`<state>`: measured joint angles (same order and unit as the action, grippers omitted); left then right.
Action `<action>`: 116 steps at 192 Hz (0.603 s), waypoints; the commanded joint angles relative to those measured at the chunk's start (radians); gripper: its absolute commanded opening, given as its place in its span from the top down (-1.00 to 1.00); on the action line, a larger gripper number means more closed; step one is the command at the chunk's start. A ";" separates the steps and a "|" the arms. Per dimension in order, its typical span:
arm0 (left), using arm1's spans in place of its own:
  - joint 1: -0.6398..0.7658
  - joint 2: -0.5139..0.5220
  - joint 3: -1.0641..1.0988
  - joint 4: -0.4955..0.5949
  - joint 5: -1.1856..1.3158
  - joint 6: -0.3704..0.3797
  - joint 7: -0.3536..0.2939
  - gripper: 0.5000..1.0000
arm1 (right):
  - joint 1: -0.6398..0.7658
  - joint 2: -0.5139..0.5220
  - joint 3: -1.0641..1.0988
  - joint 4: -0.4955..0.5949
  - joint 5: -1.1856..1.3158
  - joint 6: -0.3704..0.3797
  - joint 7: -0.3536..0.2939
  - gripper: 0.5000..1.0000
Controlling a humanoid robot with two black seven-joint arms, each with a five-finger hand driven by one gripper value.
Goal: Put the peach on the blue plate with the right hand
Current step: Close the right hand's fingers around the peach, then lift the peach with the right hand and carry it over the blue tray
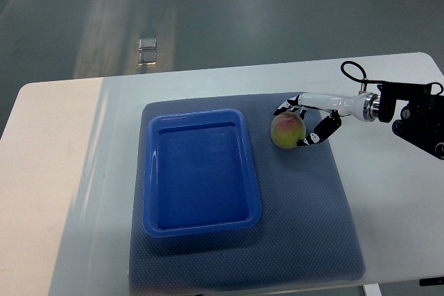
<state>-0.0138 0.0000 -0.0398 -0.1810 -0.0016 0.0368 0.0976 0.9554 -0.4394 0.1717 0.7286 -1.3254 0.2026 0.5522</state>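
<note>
Cupping the peach [287, 131] between curled fingers, our right hand [306, 121] holds it beside the blue plate [200, 220]; roundish, no label readable.

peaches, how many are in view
1. The peach sits on the grey mat, just right of the blue plate, with the right hand around it. Nothing seems hidden.

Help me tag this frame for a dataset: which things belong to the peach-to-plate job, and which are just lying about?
Part of the job:
- peach, on the mat
- blue plate, empty
- right hand, fingers around the peach

Just there:
- grey mat under both
- white table
- small metal fitting on the floor beyond the table
</note>
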 commanded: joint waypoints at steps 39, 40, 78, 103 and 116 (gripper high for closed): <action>0.000 0.000 0.000 0.000 0.000 0.002 -0.001 -1.00 | 0.123 0.045 0.020 0.018 0.022 -0.009 0.037 0.65; 0.000 0.000 0.000 0.000 0.000 0.002 -0.001 -1.00 | 0.123 0.045 0.020 0.018 0.022 -0.009 0.037 0.65; 0.000 0.000 0.000 0.000 0.000 0.002 -0.001 -1.00 | 0.191 0.160 0.017 0.020 0.040 0.003 0.044 0.65; 0.000 0.000 0.000 0.000 0.000 0.002 -0.001 -1.00 | 0.210 0.208 0.003 0.018 0.041 0.006 0.044 0.65; 0.000 0.000 0.000 0.000 0.000 0.002 -0.001 -1.00 | 0.223 0.252 -0.012 0.015 0.040 0.021 0.044 0.63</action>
<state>-0.0137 0.0000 -0.0399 -0.1811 -0.0016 0.0386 0.0966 1.1629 -0.2363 0.1765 0.7476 -1.2846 0.2089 0.5967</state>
